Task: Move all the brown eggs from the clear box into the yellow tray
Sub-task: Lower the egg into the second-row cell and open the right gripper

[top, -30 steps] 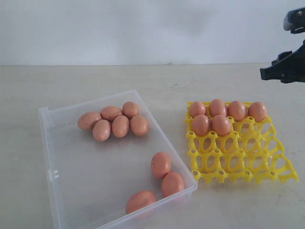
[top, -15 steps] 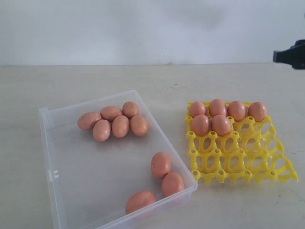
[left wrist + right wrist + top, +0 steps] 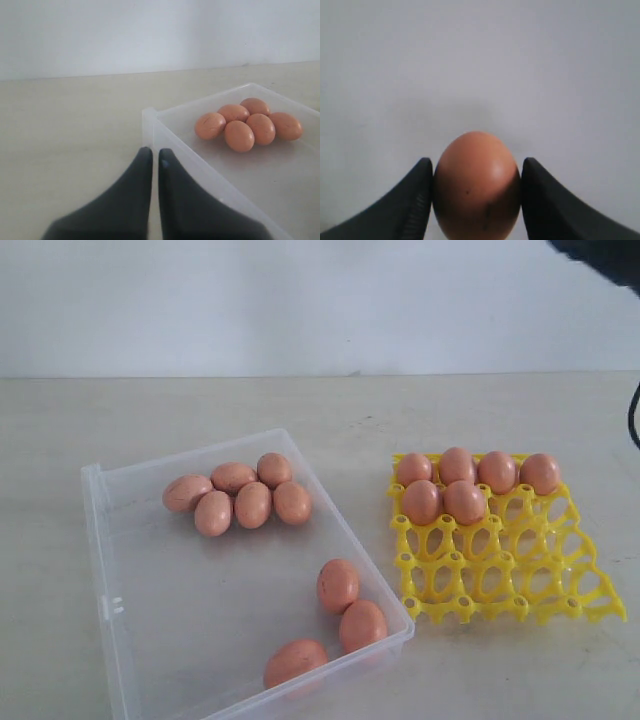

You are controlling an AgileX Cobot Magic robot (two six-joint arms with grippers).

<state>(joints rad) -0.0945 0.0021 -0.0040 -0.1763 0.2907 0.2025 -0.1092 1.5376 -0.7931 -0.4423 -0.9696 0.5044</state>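
Nine brown eggs lie in the clear box on the left of a pale table, six clustered at its far side and three in its near right corner. Six more sit in the two far rows of the yellow tray, just to the right of the box. The right gripper, seen against a plain pale background, grasps one more brown egg between its dark fingers, while the left gripper has its fingers pressed together on nothing beside a corner of the box.
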